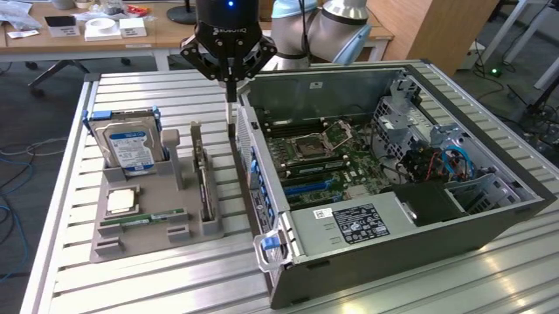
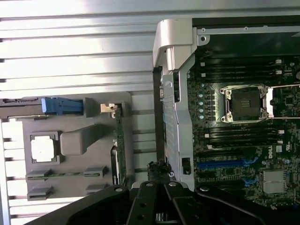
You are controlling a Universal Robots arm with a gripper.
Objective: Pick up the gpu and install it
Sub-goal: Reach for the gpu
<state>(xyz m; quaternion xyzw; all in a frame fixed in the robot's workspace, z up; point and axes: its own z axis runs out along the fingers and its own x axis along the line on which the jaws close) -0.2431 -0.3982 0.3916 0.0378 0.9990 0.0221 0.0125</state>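
Open computer case [image 1: 393,245], grey tray [image 1: 144,239] beside it. The gpu [image 1: 206,190] stands on edge in the tray. Your claw [image 1: 230,88] hangs shut, empty, between the two; open it and centre over the card's top edge

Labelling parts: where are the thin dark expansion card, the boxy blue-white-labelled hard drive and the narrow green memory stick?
Expansion card [image 1: 205,191]: exterior view, upper edge.
Hard drive [image 1: 129,145]: exterior view, label.
Memory stick [image 1: 144,217]: exterior view, mid-board.
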